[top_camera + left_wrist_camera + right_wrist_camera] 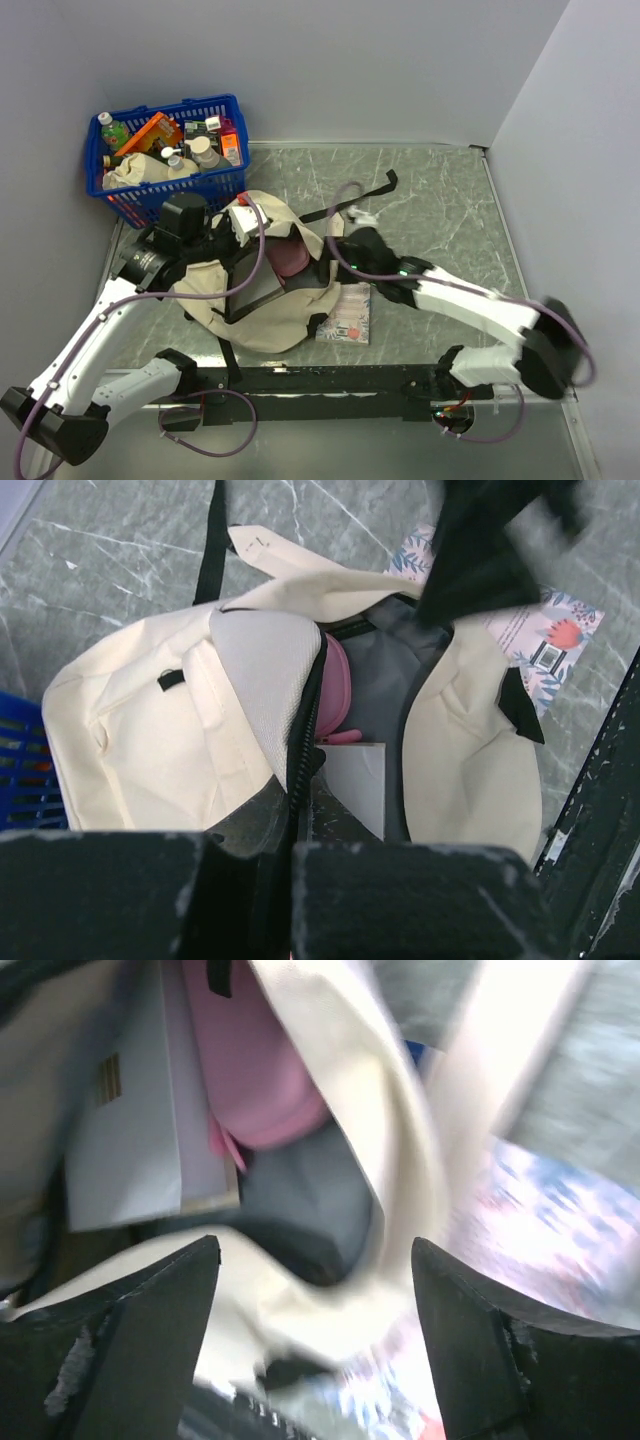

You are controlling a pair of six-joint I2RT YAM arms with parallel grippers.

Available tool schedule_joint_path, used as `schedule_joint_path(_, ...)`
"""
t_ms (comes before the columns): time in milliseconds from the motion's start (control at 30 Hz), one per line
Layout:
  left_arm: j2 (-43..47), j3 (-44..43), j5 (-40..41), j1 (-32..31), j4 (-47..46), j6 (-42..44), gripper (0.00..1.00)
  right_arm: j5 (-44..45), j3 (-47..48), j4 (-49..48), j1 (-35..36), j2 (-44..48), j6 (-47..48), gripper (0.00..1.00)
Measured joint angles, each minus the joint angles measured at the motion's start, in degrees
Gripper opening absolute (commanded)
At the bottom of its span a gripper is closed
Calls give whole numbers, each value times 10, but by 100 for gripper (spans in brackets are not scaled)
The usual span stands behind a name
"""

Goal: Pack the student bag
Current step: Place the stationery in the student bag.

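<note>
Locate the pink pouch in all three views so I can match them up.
Top external: pink pouch near centre, inside the student bag's open mouth.
Left wrist: centre, behind the black zip edge, above a white book.
Right wrist: upper left of centre, right of that white book.
Shared landmark: floral book beside the bag; upper right in left wrist, blurred at right in right wrist.

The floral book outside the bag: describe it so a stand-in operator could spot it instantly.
Find the big cream student bag lying open mid-table in the top view. Against its right edge, a thin book lies flat on the grey marble tabletop. It alone has a pale floral cover; the white book and pink pouch sit inside the bag.
</note>
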State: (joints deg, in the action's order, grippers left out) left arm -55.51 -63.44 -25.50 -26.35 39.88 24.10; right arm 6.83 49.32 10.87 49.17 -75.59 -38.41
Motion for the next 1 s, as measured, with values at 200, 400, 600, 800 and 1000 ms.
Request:
schedule_joint_path(200, 17, 34, 0, 0, -7, 4, 1, 2, -111, 75, -81, 193, -62, 89)
schedule_joint_path(400, 17, 34, 0, 0, -9, 4, 1, -54, -253, 81, -140, 204, -106, 91)
schedule_joint_path(600, 16, 38, -2, 0, -13, 4, 1, -131, -280, -1, -164, 162, -127, 91)
schedule_joint_path(800, 17, 90, -26, 0, -48, 4, 1, -247, -350, -225, -181, 107, -176, 89)
schedule_joint_path(1000, 15, 228, -21, -15, -108, 20, 1, -339, -351, -377, -179, 6, -226, 88)
